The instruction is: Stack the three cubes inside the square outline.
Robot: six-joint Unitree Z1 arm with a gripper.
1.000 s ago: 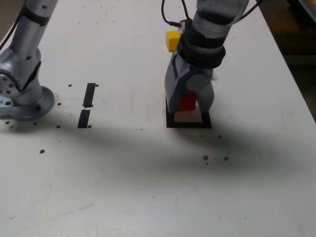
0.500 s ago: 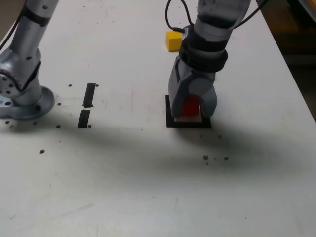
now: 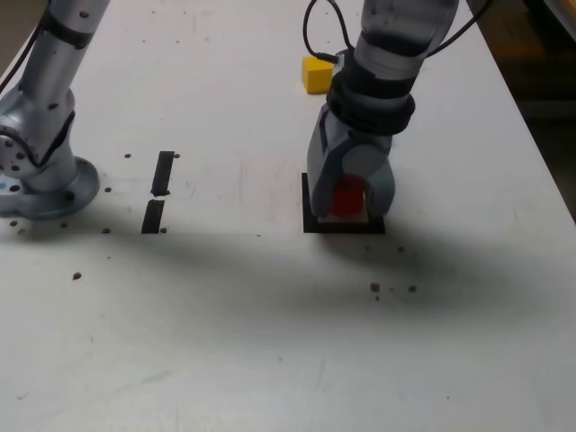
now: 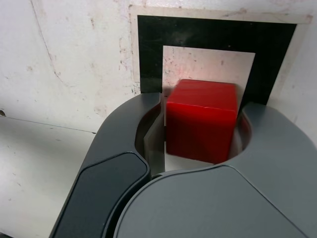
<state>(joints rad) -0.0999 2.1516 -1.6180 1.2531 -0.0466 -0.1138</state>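
The red cube (image 3: 348,195) (image 4: 200,121) sits on the white centre of the square outline (image 3: 342,225) (image 4: 208,34), flat on the table. My gripper (image 3: 351,203) (image 4: 200,106) points down over it with a jaw on either side. In the wrist view a thin gap shows between the cube and each jaw, so the gripper is slightly open and not pressing on the cube. A yellow cube (image 3: 315,74) lies farther back on the table, behind the arm in the exterior view.
The arm's grey base (image 3: 45,184) stands at the exterior view's left. Two short black tape strips (image 3: 163,171) (image 3: 153,216) lie between it and the outline. A black cable (image 3: 310,27) loops near the yellow cube. The table's edge (image 3: 540,162) runs down the exterior view's right.
The gripper has shifted slightly to the exterior view's right and settled the red cube inside the outline. Its jaws have parted a little from the cube.
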